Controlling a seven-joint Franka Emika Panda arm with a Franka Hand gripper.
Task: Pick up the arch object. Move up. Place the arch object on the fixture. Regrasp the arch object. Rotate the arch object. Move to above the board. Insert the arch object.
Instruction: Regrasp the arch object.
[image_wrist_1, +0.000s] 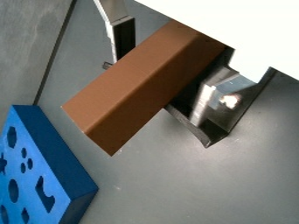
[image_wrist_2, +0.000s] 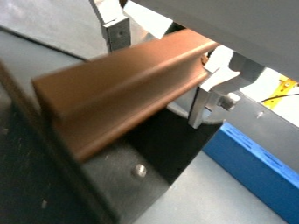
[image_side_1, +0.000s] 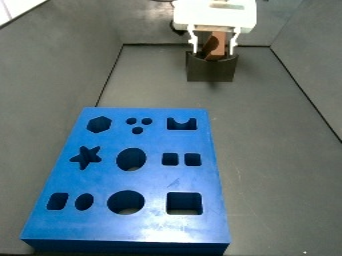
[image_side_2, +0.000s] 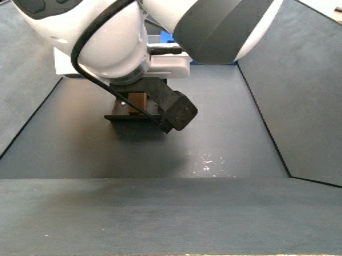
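Note:
The arch object (image_wrist_1: 135, 83), a long orange-brown bar, lies between the fingers of my gripper (image_wrist_1: 166, 83) in both wrist views. It rests on the dark fixture (image_wrist_1: 222, 122), whose base shows under it (image_wrist_2: 117, 179). One finger (image_wrist_1: 117, 39) stands a little apart from the bar's side. The other finger (image_wrist_1: 219, 96) is close beside it with a dark gap between, so the gripper is open around the bar. In a side view the gripper (image_side_1: 213, 42) is at the far end of the floor over the fixture (image_side_1: 211, 66), beyond the blue board (image_side_1: 134, 170).
The board (image_wrist_1: 35, 179) with its cut-out holes lies on the grey floor, well apart from the fixture. Dark walls (image_side_1: 301, 90) enclose the floor on the sides. In a side view the arm's large white body (image_side_2: 134, 40) hangs over the fixture (image_side_2: 134, 122).

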